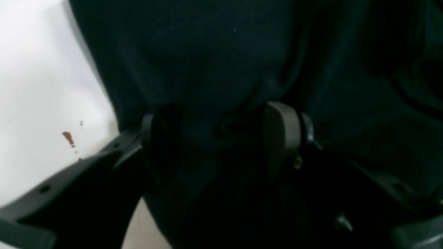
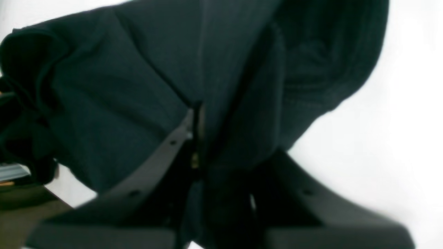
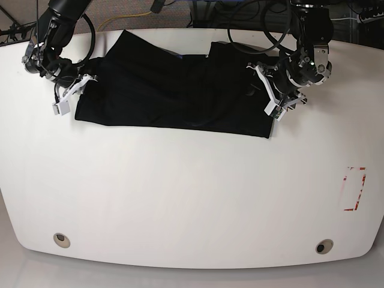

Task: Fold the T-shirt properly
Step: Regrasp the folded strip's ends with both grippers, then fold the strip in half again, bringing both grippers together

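Both arms are down at the far side of the white table (image 3: 192, 198), the left gripper (image 1: 221, 133) part open over one end of the black T-shirt (image 3: 174, 90) and the right gripper pinching the other.

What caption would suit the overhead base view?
Two robot arms at opposite ends of a black T-shirt on a white table.

No words or numbers can be read anywhere. The table (image 3: 180, 198) has a red mark (image 3: 354, 189) near one edge, shaped like a box, but it spells nothing.
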Available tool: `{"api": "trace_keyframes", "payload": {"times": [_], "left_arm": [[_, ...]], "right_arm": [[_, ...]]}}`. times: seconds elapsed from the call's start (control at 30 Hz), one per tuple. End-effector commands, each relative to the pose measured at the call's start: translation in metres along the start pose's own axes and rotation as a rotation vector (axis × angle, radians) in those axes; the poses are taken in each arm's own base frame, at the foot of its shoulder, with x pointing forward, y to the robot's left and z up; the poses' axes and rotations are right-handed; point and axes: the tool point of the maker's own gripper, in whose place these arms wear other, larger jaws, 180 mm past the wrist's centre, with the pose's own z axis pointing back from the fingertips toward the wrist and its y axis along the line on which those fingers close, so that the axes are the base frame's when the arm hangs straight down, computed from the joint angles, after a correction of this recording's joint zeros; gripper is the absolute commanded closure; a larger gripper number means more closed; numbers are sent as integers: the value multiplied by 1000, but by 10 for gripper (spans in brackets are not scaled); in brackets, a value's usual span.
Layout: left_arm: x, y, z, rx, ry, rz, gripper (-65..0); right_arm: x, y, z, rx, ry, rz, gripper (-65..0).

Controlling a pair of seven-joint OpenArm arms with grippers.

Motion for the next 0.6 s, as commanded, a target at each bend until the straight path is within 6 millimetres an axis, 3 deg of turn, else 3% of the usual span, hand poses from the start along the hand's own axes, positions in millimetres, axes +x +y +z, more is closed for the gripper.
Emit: {"api": "trace_keyframes", "payload": {"times": [0.0,0.13,0.23,0.3,0.57], "left_arm": [[-3,0,0,7,20,-6,-358],[0,-16,-10,-27,4,38,-360],[11,-21,-20,-45,-19,65,-360],[12,-26,-29,-66,-17,92,-360],[19,-50,-56,-135,-16,181,-360]], "right_arm": [[36,10,19,-23,-75,120,0],[47,28,29,-37,-66,217,0],[54,53,28,-20,-73,281,0],[68,74,30,-8,-102,360,0],[76,162,0,185,-133,489,0]]}}
